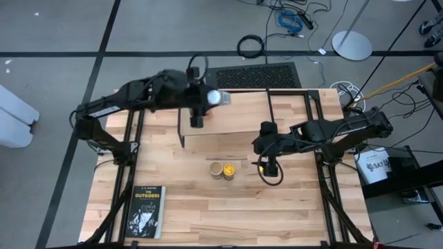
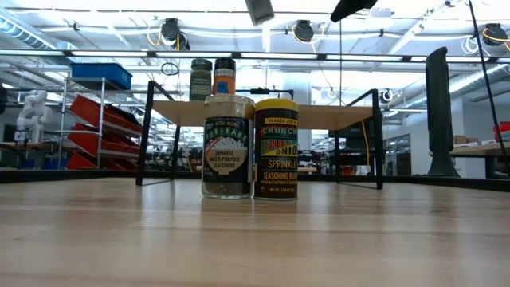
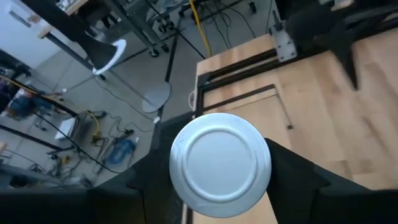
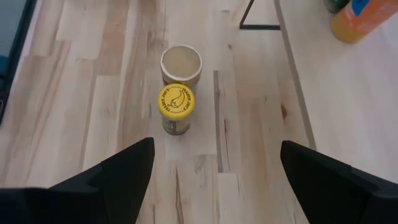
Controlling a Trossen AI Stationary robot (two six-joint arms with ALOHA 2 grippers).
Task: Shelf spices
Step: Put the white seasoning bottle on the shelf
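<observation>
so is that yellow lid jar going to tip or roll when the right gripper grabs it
The yellow-lid jar stands upright and taller than it is wide, so a sideways nudge could tip it, and being round it would probably roll. It stands right against the tan-lid jar, which might get bumped too. The open right gripper looks wide enough to straddle it.

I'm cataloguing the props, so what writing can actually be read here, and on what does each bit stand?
"THE OUTSIDERS": cover of the book.
"JAPANESE MULTI-PURPOSE SEASONING": tan-lidded jar; its upper lines are too blurred.
"CRUNCHY", "ONION", "SPRINKLE", "SEASONING BLEND": yellow-lidded jar.
"SAT...": white box right of the table, remainder unreadable.
Two jars on the shelf: labels too small.
</observation>
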